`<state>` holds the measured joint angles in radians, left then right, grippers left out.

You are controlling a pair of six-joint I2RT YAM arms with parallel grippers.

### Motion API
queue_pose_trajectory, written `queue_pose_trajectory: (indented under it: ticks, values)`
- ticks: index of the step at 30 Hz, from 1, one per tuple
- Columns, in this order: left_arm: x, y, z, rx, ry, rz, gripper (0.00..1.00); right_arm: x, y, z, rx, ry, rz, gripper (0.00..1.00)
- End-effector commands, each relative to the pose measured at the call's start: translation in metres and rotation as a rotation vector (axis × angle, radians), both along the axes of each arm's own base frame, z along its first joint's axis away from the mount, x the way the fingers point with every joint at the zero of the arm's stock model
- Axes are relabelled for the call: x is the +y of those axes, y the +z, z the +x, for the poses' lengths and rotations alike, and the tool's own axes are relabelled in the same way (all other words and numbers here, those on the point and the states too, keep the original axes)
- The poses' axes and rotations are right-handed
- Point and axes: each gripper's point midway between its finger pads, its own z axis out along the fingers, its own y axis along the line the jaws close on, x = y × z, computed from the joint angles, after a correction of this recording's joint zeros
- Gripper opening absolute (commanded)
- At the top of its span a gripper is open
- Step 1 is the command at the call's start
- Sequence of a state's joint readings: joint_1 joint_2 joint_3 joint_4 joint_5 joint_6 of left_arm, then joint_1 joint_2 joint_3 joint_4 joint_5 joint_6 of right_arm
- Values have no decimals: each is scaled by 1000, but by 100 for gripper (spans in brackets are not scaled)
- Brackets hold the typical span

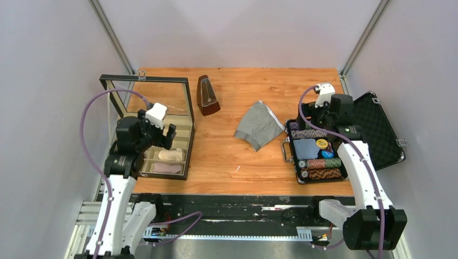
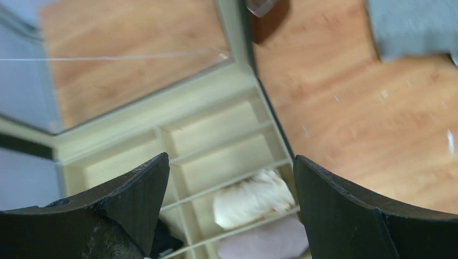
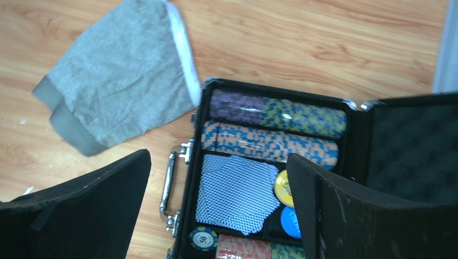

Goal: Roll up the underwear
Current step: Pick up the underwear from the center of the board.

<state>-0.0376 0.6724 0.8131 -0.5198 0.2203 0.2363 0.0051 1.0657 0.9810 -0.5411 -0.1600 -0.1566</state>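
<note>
1. The underwear [image 1: 259,125] lies flat and unrolled near the middle of the table [image 1: 232,164]. It sits between the metronome [image 1: 207,95] and the open chip case [image 1: 378,129].
2. The left gripper [image 2: 231,168] hangs over the open divided box [image 2: 162,110] with its jaws wide and empty. Below it, a cream roll [image 2: 251,197] and a pinkish roll [image 2: 270,245] lie in separate compartments.
3. The right gripper [image 3: 219,162] hangs over the case with its jaws wide and empty. The underwear's white-trimmed edge lies just beside the case's corner.
</note>
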Motion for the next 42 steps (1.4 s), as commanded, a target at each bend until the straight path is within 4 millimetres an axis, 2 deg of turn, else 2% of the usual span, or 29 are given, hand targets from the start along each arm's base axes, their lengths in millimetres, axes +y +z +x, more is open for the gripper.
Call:
queue_pose_trajectory:
  ticks: [1, 5, 7, 9, 13, 15, 18, 20, 26, 28, 31, 33, 35, 38, 40, 42]
  values:
    - [-40, -36, -18, 186, -287, -16, 92, 36, -12, 1, 10, 258, 4, 100]
    - [-52, -58, -16, 307, -388, 7, 91, 79, -31, -10, 21, 611, -1, 99]
    - [-56, -61, -11, 332, -420, 25, 90, 92, -43, -2, 45, 661, -12, 90]
    - [-61, -56, -5, 333, -448, 41, 90, 100, -55, 16, 98, 660, 13, 83]
    - [-68, -57, 2, 341, -488, 75, 90, 100, -78, 66, 205, 547, 54, 68]
    - [-72, -57, 4, 340, -502, 86, 90, 97, -88, 91, 217, 486, 51, 67]
    - [-77, -56, 5, 343, -513, 76, 90, 98, -98, 116, 223, 469, 49, 67]
    - [-79, -52, 6, 337, -516, 71, 91, 99, -114, 127, 259, 452, 58, 68]
    - [-81, -48, 5, 322, -529, 74, 91, 107, -137, 135, 324, 468, 102, 63]
    - [-81, -46, 3, 322, -537, 72, 91, 112, -135, 133, 340, 483, 123, 61]
    - [-83, -45, 0, 327, -551, 69, 90, 129, -113, 120, 302, 563, 142, 63]
    - [-85, -47, -3, 330, -570, 69, 90, 147, -100, 99, 263, 676, 128, 65]
    - [-88, -50, -5, 335, -592, 75, 90, 163, -96, 67, 221, 826, 79, 67]
    - [-90, -54, -5, 341, -604, 88, 89, 180, -111, 23, 186, 990, -33, 69]
    - [-90, -54, -4, 339, -604, 93, 90, 186, -128, 6, 199, 1025, -103, 72]
    - [-91, -54, -2, 335, -595, 92, 90, 192, -143, 3, 210, 987, -159, 98]
